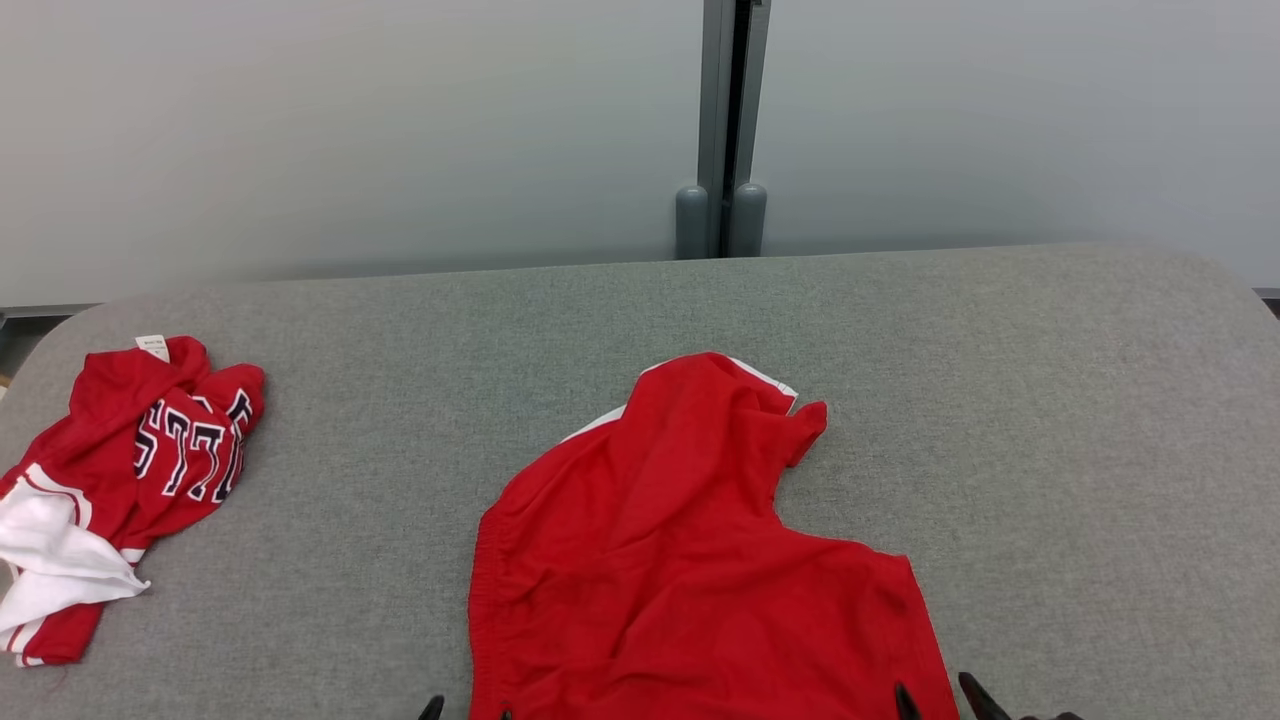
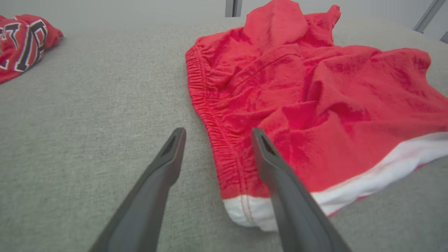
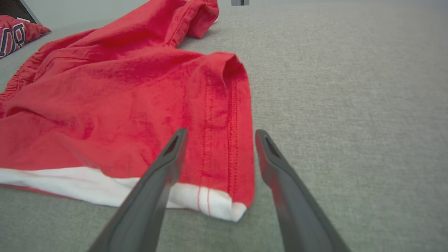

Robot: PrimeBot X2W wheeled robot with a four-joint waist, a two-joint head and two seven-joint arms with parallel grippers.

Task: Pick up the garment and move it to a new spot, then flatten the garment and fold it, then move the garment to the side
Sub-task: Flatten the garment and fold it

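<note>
Straddling the near-left corner of the red garment [image 2: 315,105] with the left jaws, spread wide and pinching nothing: one dark finger [image 2: 154,182] over the bare grey counter [image 2: 87,105], the other [image 2: 280,182] over red cloth just inside the gathered elastic edge. Cannot tell whether touching the cloth or held just above it.

Mirroring that on the other side with the right jaws, likewise parted and empty: one finger [image 3: 161,175] over the stitched red hem, the other [image 3: 283,182] over bare counter just beside the garment's near-right corner. Again cannot tell about contact.

Poking up at the bottom edge of the head view as dark fingertips: the left pair [image 1: 430,708] at the garment's left border, the right pair [image 1: 975,695] at its right border.

Lying near the middle of the counter, toward the near edge, wrinkled and partly spread out. Trimmed with a white band along the near hem, gathered with elastic down the robot's left side, bunched into a raised fold with a white stripe toward the far side.

Sitting well apart at the counter's left end: a second garment [image 1: 130,470], crumpled, red with dark white-edged lettering, white cloth at its near end and a small tag [image 1: 153,347] on top.

Standing beyond the counter: pale grey wall panels [image 1: 300,130], joined at a grey post [image 1: 733,130].
</note>
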